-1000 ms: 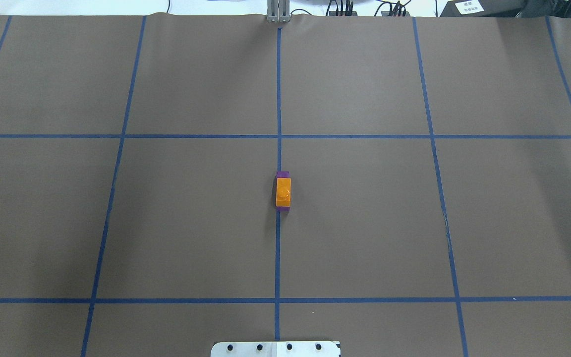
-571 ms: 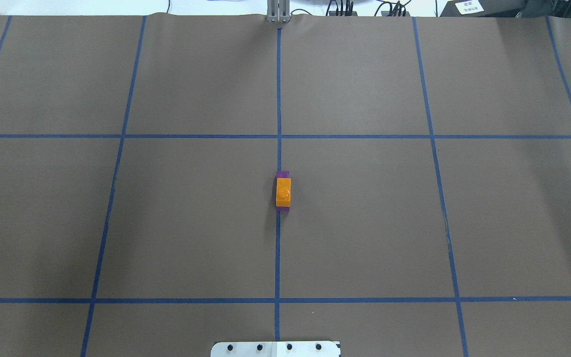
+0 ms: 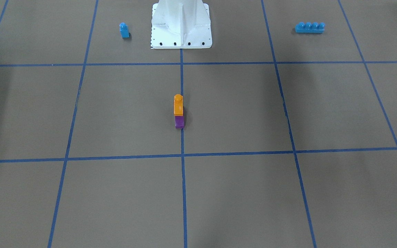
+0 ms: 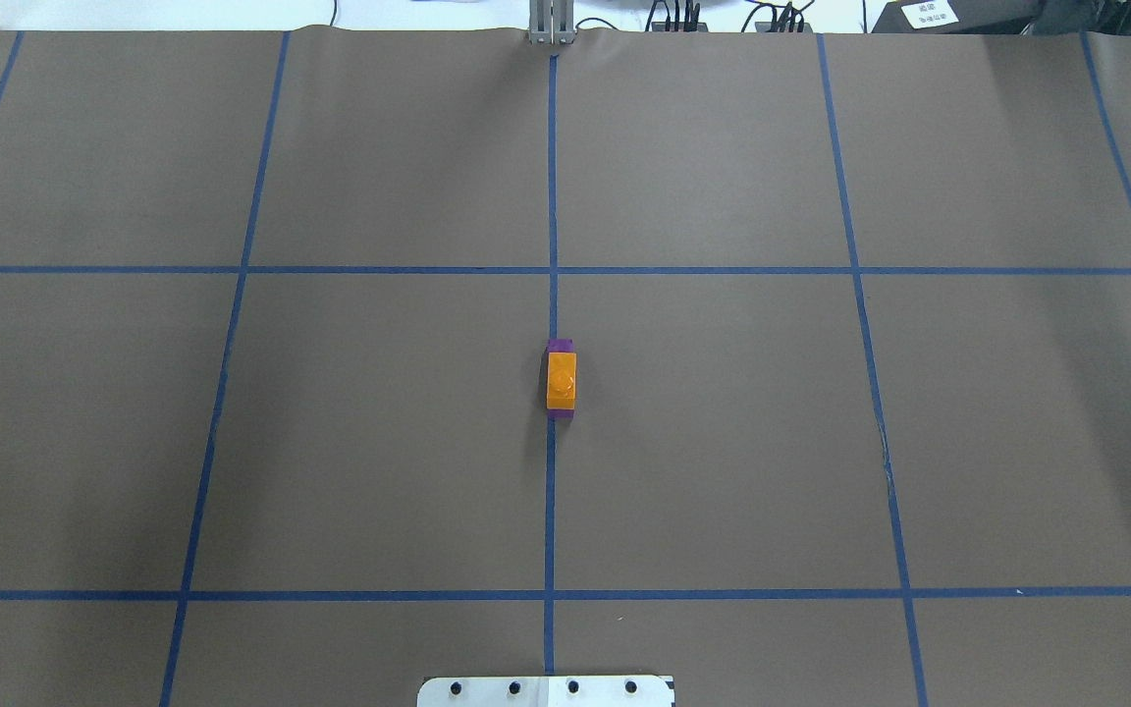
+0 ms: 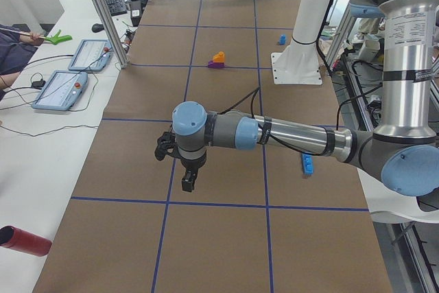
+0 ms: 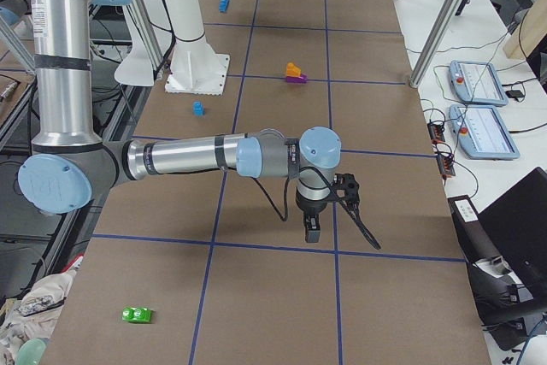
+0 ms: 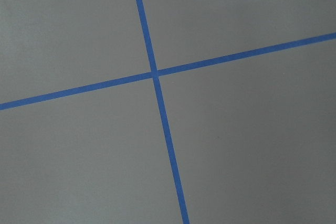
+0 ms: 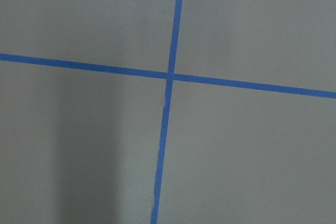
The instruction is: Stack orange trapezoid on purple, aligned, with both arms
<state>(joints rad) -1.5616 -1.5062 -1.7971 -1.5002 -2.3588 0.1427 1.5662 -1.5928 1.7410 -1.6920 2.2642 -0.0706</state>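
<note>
The orange trapezoid (image 4: pixel 561 381) sits on top of the purple block (image 4: pixel 560 345) at the table's middle, on the blue centre line. In the front-facing view the orange trapezoid (image 3: pixel 178 105) stands over the purple block (image 3: pixel 179 122). No gripper touches the stack. My left gripper (image 5: pixel 188 182) shows only in the exterior left view, far from the stack, pointing down over the paper. My right gripper (image 6: pixel 312 230) shows only in the exterior right view, also far from the stack. I cannot tell whether either is open or shut. Both wrist views show only paper and tape lines.
A small blue one-stud block (image 3: pixel 124 30) and a long blue four-stud brick (image 3: pixel 309 27) lie either side of the white pedestal (image 3: pixel 181 24). A green block (image 6: pixel 137 314) lies near the table's right end. Operator tablets (image 5: pixel 60 89) lie on the side table.
</note>
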